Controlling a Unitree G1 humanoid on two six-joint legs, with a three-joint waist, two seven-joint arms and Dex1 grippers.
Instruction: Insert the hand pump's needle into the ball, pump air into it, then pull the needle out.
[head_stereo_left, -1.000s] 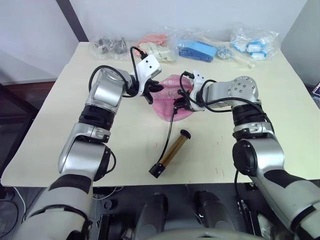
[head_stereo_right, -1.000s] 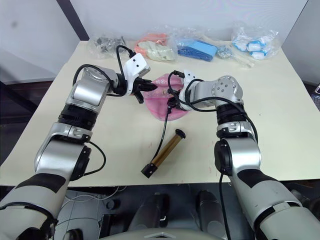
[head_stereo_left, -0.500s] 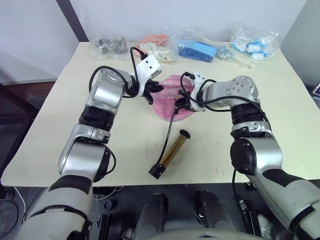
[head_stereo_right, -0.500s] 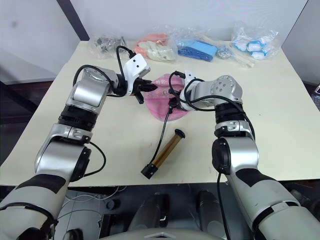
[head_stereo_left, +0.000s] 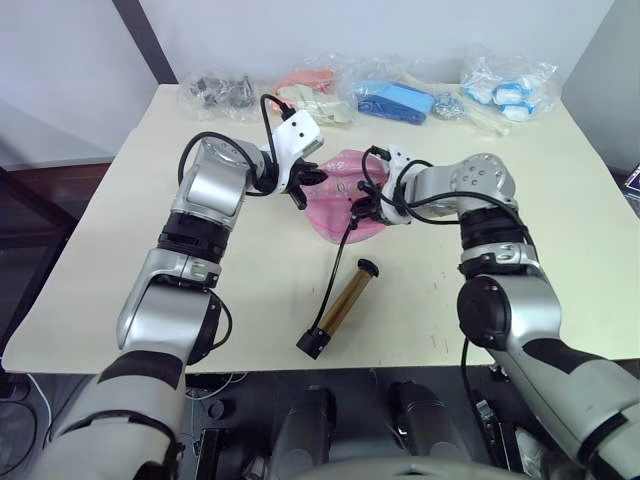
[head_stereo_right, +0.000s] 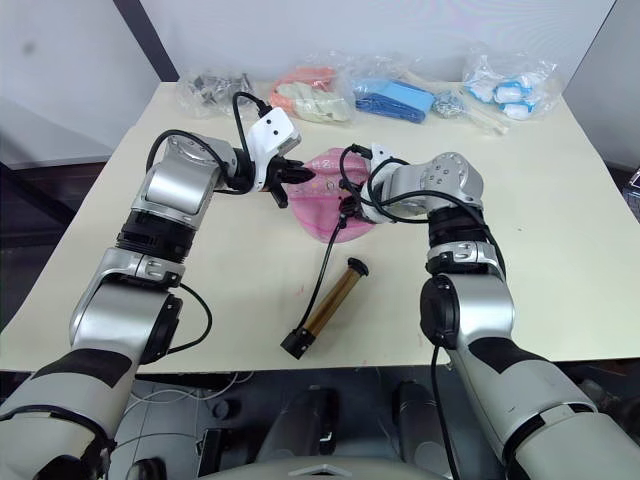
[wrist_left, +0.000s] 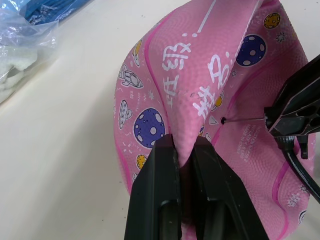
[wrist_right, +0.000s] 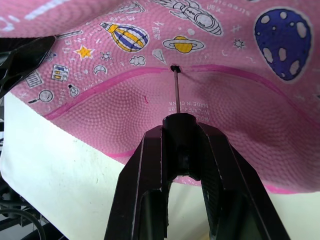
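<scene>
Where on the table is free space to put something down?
Bare table lies left of the left gripper and right of the right gripper. It is crowded around the ball, the hand pump, and the bags along the far edge.

Pink pebbled rubber ball (wrist_left: 240, 75): darker pink seam lines, white lettering, prints of purple spotted planets, yellow ringed planet, striped balloon, white rockets, yellow stars. Black valve dot. Thin silver metal needle (wrist_right: 176, 95) on black fitting. Gold-brass tube pump (head_stereo_left: 342, 305), black end caps, black hose.

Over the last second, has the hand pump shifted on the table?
No. The hand pump lies at the same angle below the ball, equally far from the table's front edge.
</scene>
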